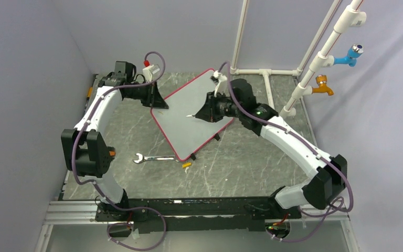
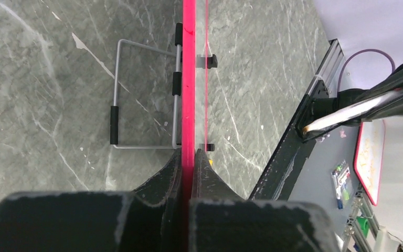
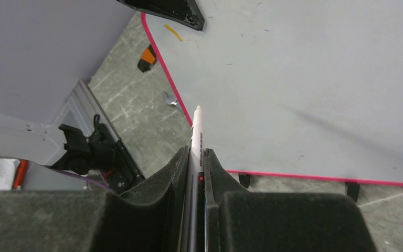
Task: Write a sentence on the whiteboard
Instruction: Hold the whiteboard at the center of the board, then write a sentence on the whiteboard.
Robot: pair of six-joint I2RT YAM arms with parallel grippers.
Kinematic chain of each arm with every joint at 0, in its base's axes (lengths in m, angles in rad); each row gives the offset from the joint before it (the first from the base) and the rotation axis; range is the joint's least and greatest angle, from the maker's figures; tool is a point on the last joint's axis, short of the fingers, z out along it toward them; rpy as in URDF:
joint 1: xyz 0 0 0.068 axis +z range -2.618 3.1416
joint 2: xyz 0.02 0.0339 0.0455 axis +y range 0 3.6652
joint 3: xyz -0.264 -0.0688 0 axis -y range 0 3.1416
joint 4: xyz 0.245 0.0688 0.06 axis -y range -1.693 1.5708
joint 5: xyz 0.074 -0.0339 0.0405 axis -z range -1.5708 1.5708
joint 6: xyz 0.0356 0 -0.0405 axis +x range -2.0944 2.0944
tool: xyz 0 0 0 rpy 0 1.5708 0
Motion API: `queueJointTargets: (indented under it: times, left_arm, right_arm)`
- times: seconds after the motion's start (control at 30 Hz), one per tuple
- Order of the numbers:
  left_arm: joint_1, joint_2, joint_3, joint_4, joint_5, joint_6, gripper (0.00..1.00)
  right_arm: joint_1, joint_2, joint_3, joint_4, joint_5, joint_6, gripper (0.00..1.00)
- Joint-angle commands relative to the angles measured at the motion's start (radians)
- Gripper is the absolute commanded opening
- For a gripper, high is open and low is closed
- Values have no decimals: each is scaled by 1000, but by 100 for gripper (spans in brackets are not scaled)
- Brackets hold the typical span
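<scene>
Top view looks down from behind; both close wrist views share the whiteboard (image 1: 183, 121).

I see whiteboard (image 1: 181, 126) face smooth, matt white, rim glossy pink plastic; table (image 1: 241, 163) grey marble-look, low sheen; wrench (image 1: 155, 157) lower left bright metal; marker (image 3: 197, 131) smooth white plastic.

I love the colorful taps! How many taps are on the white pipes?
2. The blue tap sits higher on the slanted white pipe at the right; the orange tap is just below it. More could be hidden off-camera.
</scene>
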Motion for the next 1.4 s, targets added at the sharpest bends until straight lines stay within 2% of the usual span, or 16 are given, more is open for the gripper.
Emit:
queueJointTargets:
  times: [0.0,0.17,0.43,0.97,1.37]
  left_arm:
    - [-25,-58,-29,50,-156,49,0]
    - [-46,-89,-56,66,-198,42,0]
    - [-57,-107,-70,77,-233,31,0]
    - [-61,-126,-82,98,-239,11,0]
    - [-62,-125,-85,99,-240,10,0]
  right_arm:
    - [100,54,80,49,128,-72,0]
    - [197,108,108,91,242,-103,0]
    - [277,146,127,186,341,-140,0]
    - [301,242,193,226,399,-149,0]
    - [303,260,171,234,422,-149,0]
